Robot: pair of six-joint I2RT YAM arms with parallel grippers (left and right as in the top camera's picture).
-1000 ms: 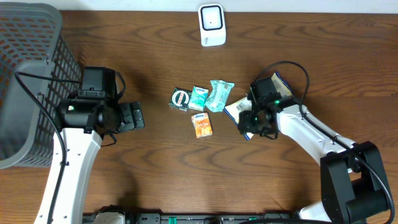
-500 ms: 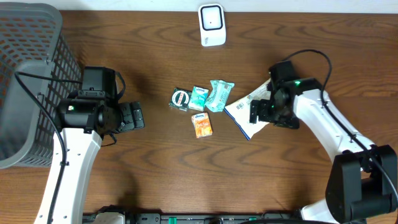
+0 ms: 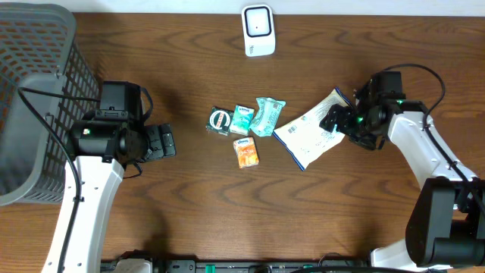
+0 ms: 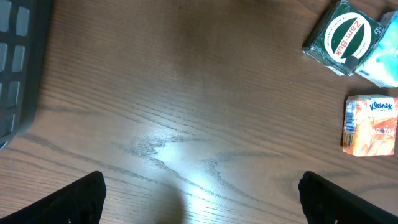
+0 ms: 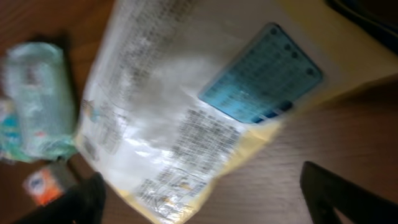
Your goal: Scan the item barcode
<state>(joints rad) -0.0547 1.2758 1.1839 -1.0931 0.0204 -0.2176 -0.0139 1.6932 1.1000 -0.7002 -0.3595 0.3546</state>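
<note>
A white printed bag with a blue label [image 3: 309,132] lies flat on the table, right of centre. My right gripper [image 3: 335,121] hovers at its right end, open. In the right wrist view the bag [image 5: 186,106] fills the frame and its lower edge lies between the wide-apart fingers of the right gripper [image 5: 205,208]. The white scanner [image 3: 258,30] stands at the table's far edge. My left gripper [image 3: 163,142] is open over bare wood, well left of the items, and nothing lies between the fingers of the left gripper [image 4: 202,208].
A green Zam-Buk pack [image 3: 220,121], a small tissue pack [image 3: 242,117], a teal pack [image 3: 267,115] and an orange Kleenex pack [image 3: 245,152] cluster mid-table. A grey mesh basket [image 3: 34,91] stands at the far left.
My right gripper has drawn back to the right but is still over the bag's right part, which it partly hides; the bag now shows more and lies flat. The left arm has not moved.
</note>
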